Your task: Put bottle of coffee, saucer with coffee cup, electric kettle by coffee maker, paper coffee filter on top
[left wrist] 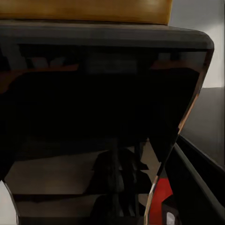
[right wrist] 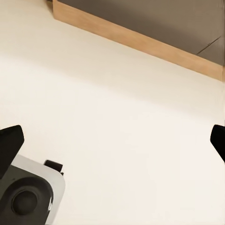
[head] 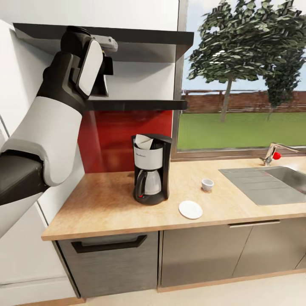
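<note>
The coffee maker (head: 151, 169) stands on the kitchen countertop (head: 106, 204), and everything is best placed from it. A paper coffee filter (head: 143, 141) already sits in its top; the coffee cup (head: 207, 184) stands to the sink side of it, apart from the saucer (head: 190, 209), which lies nearer the counter's front edge. Above and to the wall side of the coffee maker, the left arm (head: 63, 106) reaches up to the kitchen shelf (head: 140, 105), its gripper hidden behind its own wrist, so I cannot tell how its fingers stand. In the left wrist view a dark body with a golden-brown top (left wrist: 84, 10) sits very close to the lens; it is probably the bottle of coffee (left wrist: 93, 93), though whether it is gripped I cannot tell. The step in hand looks like fetching that bottle. To do it well, grip low on the wide base, lift clear of the shelf lip, and set it down just beside the coffee maker without nudging it. The right gripper (right wrist: 112, 140) hangs over the floor (right wrist: 117, 117), fingers spread wide.
</note>
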